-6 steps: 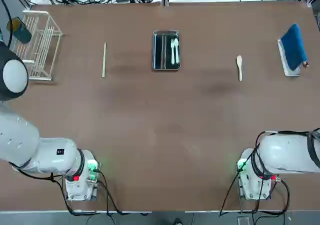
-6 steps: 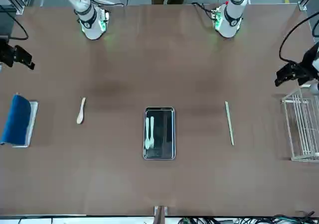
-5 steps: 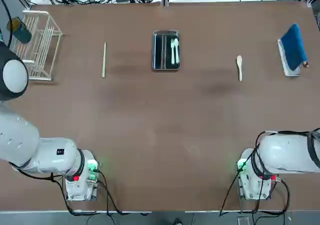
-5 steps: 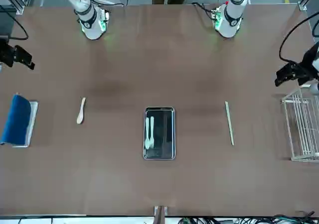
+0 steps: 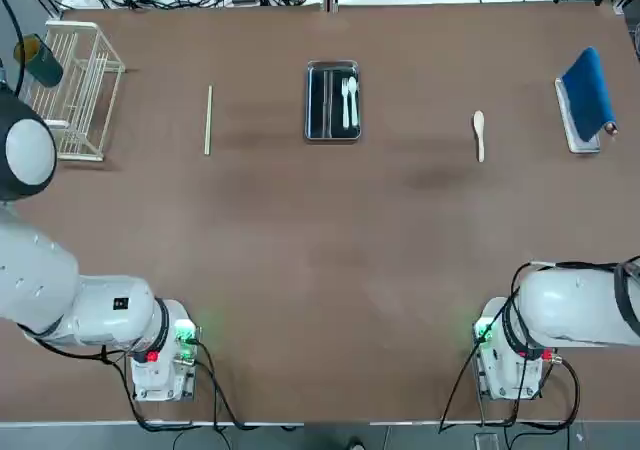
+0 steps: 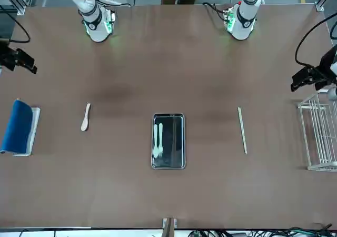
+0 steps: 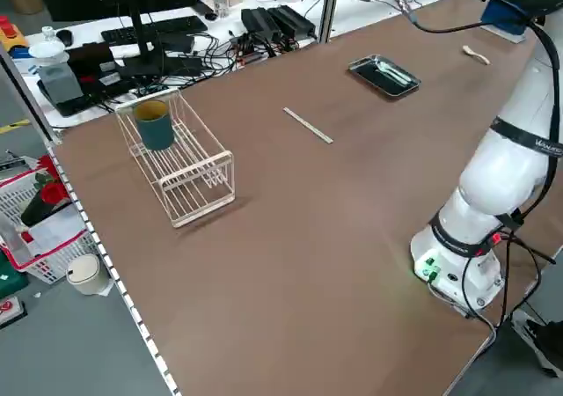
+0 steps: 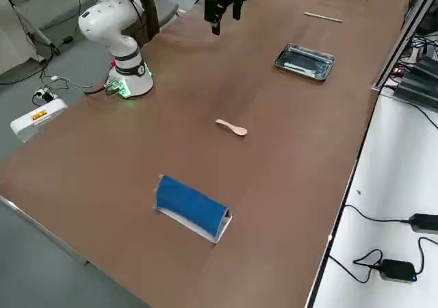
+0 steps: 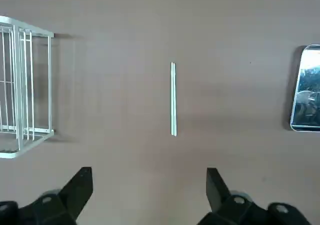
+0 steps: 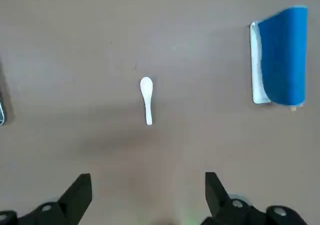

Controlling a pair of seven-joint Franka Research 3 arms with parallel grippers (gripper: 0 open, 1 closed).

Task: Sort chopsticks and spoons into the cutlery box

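Two open grippers: I'm hovering left [image 9: 150, 195] over the chopsticks [image 9: 173, 99], right [image 10: 149, 197] by the spoon [image 10: 147, 95], aligning fingers across midlengths.

There they were in the top view: pale chopsticks [image 5: 208, 120], slim and straight, lying side by side at upper left; the shiny, dark-bottomed cutlery box [image 5: 333, 101], upright at upper centre, a fork and spoon in its right-hand compartment; and one cream spoon [image 5: 479, 135], bowl uppermost, at upper right!
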